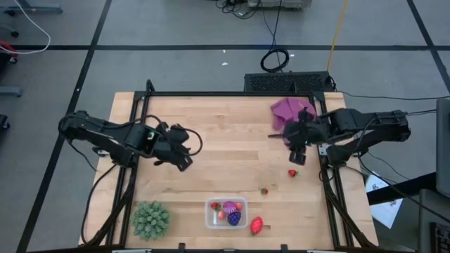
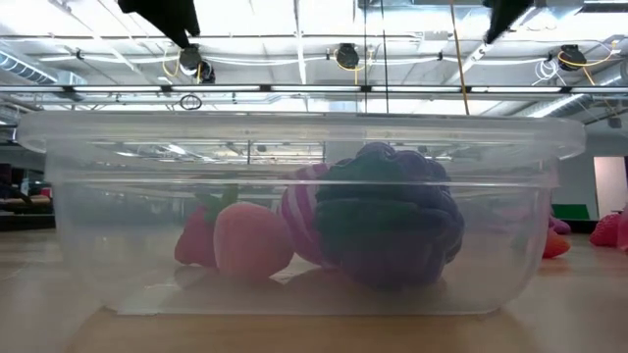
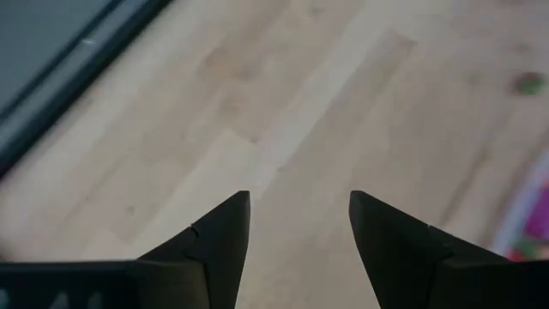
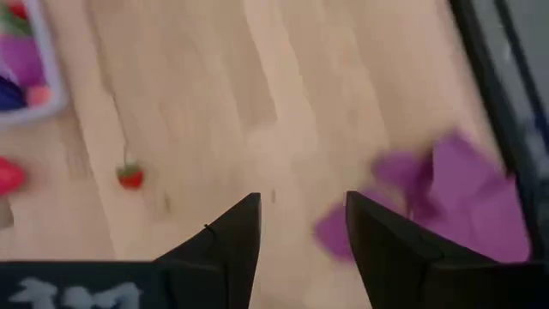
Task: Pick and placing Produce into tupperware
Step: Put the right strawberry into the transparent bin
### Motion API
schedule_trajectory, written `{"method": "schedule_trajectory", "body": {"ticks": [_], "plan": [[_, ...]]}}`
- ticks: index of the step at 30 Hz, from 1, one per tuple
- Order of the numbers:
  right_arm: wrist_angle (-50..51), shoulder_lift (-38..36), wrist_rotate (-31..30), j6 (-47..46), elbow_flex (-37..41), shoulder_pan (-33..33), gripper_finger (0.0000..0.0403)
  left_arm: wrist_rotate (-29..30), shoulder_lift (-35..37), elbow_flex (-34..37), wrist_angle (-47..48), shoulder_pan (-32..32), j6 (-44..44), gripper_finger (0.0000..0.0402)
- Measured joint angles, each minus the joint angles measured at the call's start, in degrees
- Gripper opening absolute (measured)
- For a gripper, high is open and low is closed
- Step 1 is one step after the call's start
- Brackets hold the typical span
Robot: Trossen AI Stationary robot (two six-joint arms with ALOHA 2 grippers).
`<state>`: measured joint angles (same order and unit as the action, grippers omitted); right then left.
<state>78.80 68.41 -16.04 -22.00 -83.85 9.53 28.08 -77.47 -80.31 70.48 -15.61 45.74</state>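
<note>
Plainly, the left gripper (image 3: pixel 298 225) and right gripper (image 4: pixel 302 225) both hang with fingers parted, holding nothing. Near the right one lies the purple cloth (image 1: pixel 292 109), partly hidden beneath it. Three strawberries (image 1: pixel 292 173) lie loose; the tupperware (image 1: pixel 226 213) holds blurred produce, a grape bunch (image 2: pixel 392 221) among it.

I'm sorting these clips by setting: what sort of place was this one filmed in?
Probably a robotics lab or workshop: a wooden table on a grey taped floor, loose cables, and strip lights on an open ceiling.
</note>
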Motion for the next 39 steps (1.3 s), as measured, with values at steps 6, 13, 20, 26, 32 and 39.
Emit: {"method": "schedule_trajectory", "body": {"ticks": [6, 13, 20, 26, 32, 39], "plan": [[3.4, 1.1, 7.4, -13.5, 3.4, 3.4, 0.0160, 2.8, -0.2, 0.0, 2.3, 1.1, -0.1, 0.0207], [-7.9, 1.1, 19.0, -20.3, 20.7, 7.0, 0.0160, 5.5, -0.5, 0.0, 2.3, 1.8, -0.2, 0.0207], [-17.7, 1.2, 23.7, -22.2, 36.7, 7.3, 0.0160, 5.6, -0.5, 0.0, 2.3, 2.8, -0.2, 0.0207], [-25.5, 1.2, 23.7, -20.3, 41.3, 7.3, 0.0160, 5.5, -0.5, 0.0, 2.2, 3.7, 0.0, 0.0207], [-25.7, 1.2, 23.7, -20.0, 41.5, 6.5, 0.0160, 5.5, -0.5, 0.0, 2.1, 4.0, 0.1, 0.0207], [-25.3, 1.1, 23.8, -19.4, 41.5, 1.7, 0.0166, 5.5, -0.5, 0.0, 2.1, 4.0, 0.2, 0.0207]]}}
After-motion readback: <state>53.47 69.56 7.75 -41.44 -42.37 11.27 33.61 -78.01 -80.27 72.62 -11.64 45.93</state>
